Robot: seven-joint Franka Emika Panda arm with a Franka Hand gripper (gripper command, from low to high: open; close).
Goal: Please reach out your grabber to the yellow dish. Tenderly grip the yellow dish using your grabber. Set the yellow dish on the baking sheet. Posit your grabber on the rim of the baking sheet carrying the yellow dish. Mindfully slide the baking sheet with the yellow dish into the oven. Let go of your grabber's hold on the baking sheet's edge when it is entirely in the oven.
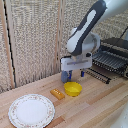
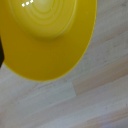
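The yellow dish [image 1: 73,89] sits upright on the wooden table, a small round shallow bowl. My grabber [image 1: 80,73] hangs just above its far edge, apart from it, under the white hand of the arm. Its dark fingers stand wide apart. In the wrist view the yellow dish [image 2: 47,35] fills the upper left of the picture, very close, and a dark fingertip shows at the left edge. The baking sheet [image 1: 106,61], a dark wire rack, sticks out of the front of the oven [image 1: 119,46] at the exterior view's right.
An orange-yellow block [image 1: 57,93] lies to the dish's left. A large white floral-rimmed plate [image 1: 31,111] rests near the table's front left. A woven screen [image 1: 35,35] closes off the back.
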